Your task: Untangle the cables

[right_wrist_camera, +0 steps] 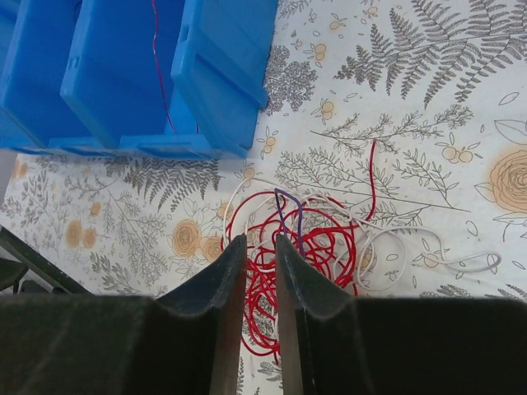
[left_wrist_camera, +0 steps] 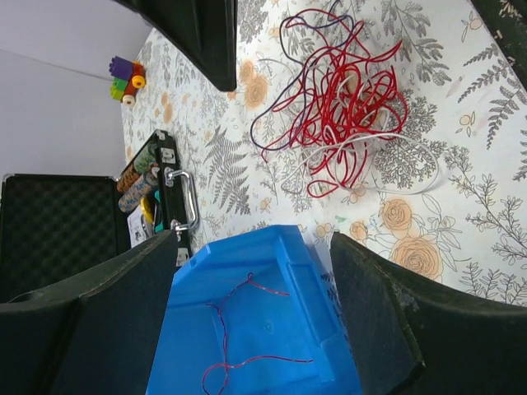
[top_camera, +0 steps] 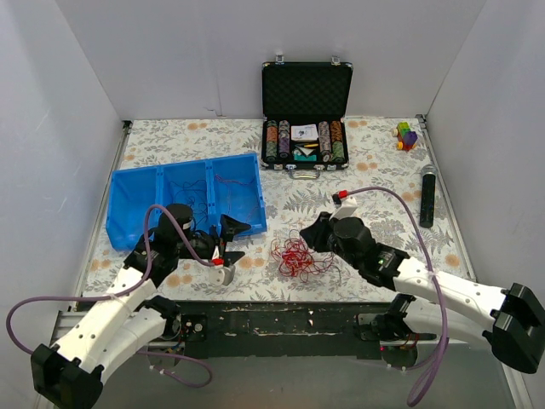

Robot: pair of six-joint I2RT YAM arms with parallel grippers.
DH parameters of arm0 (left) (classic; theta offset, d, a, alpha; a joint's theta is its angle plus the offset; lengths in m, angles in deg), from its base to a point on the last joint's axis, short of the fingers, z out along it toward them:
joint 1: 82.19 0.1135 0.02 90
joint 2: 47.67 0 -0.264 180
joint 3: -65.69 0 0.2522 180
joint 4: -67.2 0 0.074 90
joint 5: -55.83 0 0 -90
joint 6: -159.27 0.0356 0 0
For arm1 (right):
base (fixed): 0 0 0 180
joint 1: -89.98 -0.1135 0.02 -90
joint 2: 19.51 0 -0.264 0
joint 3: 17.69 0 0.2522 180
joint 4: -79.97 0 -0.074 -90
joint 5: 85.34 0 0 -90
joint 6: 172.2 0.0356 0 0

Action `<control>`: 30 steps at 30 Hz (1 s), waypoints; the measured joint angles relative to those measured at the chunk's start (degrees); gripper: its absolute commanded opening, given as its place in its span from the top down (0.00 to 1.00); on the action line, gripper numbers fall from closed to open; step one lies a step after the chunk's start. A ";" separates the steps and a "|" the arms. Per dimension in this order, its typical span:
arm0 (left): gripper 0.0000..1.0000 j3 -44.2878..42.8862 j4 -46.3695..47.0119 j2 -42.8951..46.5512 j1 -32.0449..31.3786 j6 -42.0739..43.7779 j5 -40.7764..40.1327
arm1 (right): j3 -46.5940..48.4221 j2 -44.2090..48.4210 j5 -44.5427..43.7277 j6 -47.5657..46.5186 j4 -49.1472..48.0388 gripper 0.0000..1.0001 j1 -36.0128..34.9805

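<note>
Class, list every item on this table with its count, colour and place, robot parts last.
cable tangle: one, red, white and dark, near centre
loose cables: at least two, red and dark, inside bin
bin: one, blue, left side
case: one, black, open, far centre
poker chips: several stacks, mixed colours, in case
blocks: one cluster, multicoloured, far right corner
cylinder: one, black, right edge
table: one, floral cover, underneath everything
left tool: one, black, open, beside bin
right tool: one, black, slightly open, at tangle
</note>
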 measured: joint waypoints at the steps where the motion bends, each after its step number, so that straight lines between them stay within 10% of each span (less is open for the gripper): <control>1: 0.26 0.00 0.00 -0.02 0.00 -0.09 -0.46 | -0.22 0.94 0.17 -0.26 0.26 0.65 0.11; 30: 0.33 -4.85 -5.35 9.05 -0.26 -12.61 -14.10 | 6.38 -11.78 5.14 -16.09 -0.96 0.61 1.33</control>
